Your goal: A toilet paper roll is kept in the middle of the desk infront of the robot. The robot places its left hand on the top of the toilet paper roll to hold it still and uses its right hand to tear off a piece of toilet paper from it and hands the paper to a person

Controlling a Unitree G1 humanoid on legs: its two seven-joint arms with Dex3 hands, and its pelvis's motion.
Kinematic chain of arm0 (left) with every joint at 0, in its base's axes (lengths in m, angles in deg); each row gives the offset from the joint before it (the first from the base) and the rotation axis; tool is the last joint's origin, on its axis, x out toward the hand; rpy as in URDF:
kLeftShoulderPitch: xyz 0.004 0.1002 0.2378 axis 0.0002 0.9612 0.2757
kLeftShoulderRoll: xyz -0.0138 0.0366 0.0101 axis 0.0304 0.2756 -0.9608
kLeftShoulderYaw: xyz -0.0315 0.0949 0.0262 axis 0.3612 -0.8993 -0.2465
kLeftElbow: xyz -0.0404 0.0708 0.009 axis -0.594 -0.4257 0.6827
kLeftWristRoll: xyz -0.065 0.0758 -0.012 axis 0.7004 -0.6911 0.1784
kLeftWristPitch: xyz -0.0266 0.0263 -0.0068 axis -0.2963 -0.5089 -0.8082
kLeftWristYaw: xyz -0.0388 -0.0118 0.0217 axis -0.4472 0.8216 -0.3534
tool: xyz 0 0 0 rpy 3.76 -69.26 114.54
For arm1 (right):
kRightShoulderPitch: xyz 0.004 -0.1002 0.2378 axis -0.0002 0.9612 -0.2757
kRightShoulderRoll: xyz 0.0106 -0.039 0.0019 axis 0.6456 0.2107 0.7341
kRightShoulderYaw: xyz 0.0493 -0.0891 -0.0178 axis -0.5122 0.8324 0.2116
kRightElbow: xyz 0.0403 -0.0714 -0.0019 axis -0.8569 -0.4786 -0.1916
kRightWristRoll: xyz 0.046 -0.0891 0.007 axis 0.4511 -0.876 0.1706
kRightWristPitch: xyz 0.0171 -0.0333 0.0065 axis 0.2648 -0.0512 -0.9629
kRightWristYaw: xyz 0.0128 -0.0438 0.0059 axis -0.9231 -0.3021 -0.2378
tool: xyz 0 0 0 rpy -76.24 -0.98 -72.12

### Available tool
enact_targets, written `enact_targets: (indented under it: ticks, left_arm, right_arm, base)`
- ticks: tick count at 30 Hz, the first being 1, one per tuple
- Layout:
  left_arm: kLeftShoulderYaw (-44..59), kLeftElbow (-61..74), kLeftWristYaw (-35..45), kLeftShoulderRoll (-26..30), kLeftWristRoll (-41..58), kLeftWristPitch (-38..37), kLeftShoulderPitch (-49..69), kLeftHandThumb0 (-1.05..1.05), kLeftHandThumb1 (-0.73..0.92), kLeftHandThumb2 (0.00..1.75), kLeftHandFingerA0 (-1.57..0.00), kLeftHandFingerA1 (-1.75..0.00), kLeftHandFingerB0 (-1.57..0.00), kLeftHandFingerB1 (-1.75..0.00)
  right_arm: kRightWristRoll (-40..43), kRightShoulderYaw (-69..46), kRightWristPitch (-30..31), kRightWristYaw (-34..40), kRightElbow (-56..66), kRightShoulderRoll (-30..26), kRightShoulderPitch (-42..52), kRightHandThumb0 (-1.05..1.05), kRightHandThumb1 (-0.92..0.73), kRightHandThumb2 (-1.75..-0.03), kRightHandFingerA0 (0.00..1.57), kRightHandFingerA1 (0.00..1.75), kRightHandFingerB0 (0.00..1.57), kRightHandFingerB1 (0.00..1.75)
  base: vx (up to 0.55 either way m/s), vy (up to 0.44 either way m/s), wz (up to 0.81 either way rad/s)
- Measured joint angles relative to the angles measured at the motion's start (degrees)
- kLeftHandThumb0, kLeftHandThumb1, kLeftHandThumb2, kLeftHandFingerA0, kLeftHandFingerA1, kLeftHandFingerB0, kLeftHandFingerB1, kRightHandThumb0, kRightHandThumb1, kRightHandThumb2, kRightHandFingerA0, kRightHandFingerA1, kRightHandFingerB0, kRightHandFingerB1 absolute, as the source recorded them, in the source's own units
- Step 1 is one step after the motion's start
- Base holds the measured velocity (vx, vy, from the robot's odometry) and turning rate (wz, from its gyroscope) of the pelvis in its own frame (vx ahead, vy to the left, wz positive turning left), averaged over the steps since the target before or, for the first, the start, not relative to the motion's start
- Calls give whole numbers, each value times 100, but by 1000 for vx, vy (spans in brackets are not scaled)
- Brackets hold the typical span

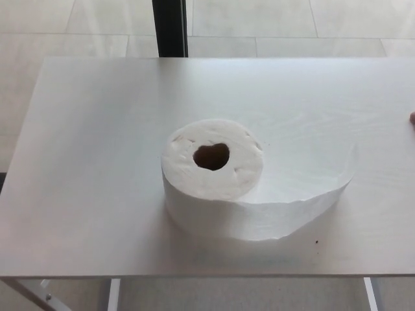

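A white toilet paper roll (212, 172) stands on end in the middle of the pale desk (91, 162), its dark core hole facing up. A loose tail of paper (305, 201) curls off the roll toward the right and stands on its edge on the desk. Neither of my hands shows in the head view. At the right edge of the picture a small tip of a person's finger (412, 118) pokes in above the desk.
A dark vertical post (170, 27) rises behind the desk's far edge. Pale tiled floor lies beyond the desk. White desk legs (115, 295) show below the front edge. A small dark speck (316, 242) sits on the desk near the front right.
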Motion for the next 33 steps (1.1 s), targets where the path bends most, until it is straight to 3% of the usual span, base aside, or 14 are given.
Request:
enact_targets:
  ticks: [1,4,5,7,8,19,20,27,28,29,30,31,32,33]
  left_arm:
    - [-147,100,-7,-61,-3,49,-186,-50,48,53,-58,-55,-53,-45]
    - [-655,435,-46,-322,-18,207,-730,-50,46,55,-60,-57,-52,-47]
    - [-813,542,-60,-422,-22,267,-891,-57,35,78,-56,-64,-45,-57]
    - [-1186,786,-94,-652,-32,405,-1213,-57,35,78,-56,-64,-45,-57]
    - [-1338,888,-103,-748,-33,462,-1333,-49,48,54,-57,-55,-49,-46]
    - [-3152,1857,-229,-1422,-261,1203,-1976,-49,54,56,-49,-53,-48,-43]
    - [-3302,1913,-234,-1424,-297,1265,-1976,-49,52,55,-51,-53,-50,-43]
    - [-4289,2211,-351,-1554,-723,1736,-1975,-47,51,55,-53,-55,-52,-43]
    - [-4380,2247,-371,-1561,-789,1818,-1975,-43,49,54,-55,-57,-52,-45]
    - [-4468,2275,-400,-1576,-866,1895,-1970,-47,36,83,-54,-67,-44,-58]
    - [-4592,2335,-435,-1577,-948,1924,-1908,-47,36,83,-54,-67,-44,-58]
    - [-4738,2394,-464,-1581,-1025,1950,-1813,-52,38,83,-54,-65,-43,-55]
    - [-4878,2439,-485,-1580,-1106,1969,-1698,-48,50,54,-56,-51,-55,-45]
    - [-4997,2470,-500,-1579,-1173,1989,-1584,-48,50,54,-56,-51,-55,-45]
  right_arm:
    - [-8,107,4,-17,180,25,4,-56,-47,-55,61,47,54,37]
    - [-82,513,7,-69,735,128,40,-59,-47,-56,55,46,52,36]
    - [-118,653,7,-91,907,152,66,-62,-47,-55,60,51,52,36]
    - [-198,988,5,-136,1268,197,135,-62,-47,-55,60,51,52,36]
    - [-240,1130,5,-153,1401,220,160,-59,-46,-55,61,52,53,36]
    - [-836,2725,25,-385,2640,270,540,-66,-51,-57,49,51,47,35]
    - [-891,2847,25,-408,2712,268,572,-73,-42,-83,53,62,42,47]
    - [-1435,3706,-58,-604,3014,127,685,-72,-43,-81,51,60,43,47]
    - [-1518,3790,-73,-631,3054,88,698,-64,-49,-56,56,61,47,39]
    - [-1601,3861,-92,-655,3081,56,713,-69,-40,-81,52,68,40,48]
    - [-1668,3927,-107,-670,3107,40,736,-69,-40,-81,52,68,40,48]
    - [-1732,3993,-119,-681,3130,26,770,-62,-48,-56,54,67,48,41]
    - [-1786,4041,-135,-690,3142,23,804,-63,-49,-56,55,67,47,41]
    - [-1830,4075,-149,-695,3143,15,831,-63,-49,-56,55,67,47,41]
  base:
    - [0,0,0]
    - [0,0,0]
    - [0,0,0]
    - [0,0,0]
    - [0,0,0]
    - [0,0,0]
    - [0,0,0]
    - [0,0,0]
    - [0,0,0]
    - [0,0,0]
    - [0,0,0]
    - [0,0,0]
    - [0,0,0]
    - [0,0,0]
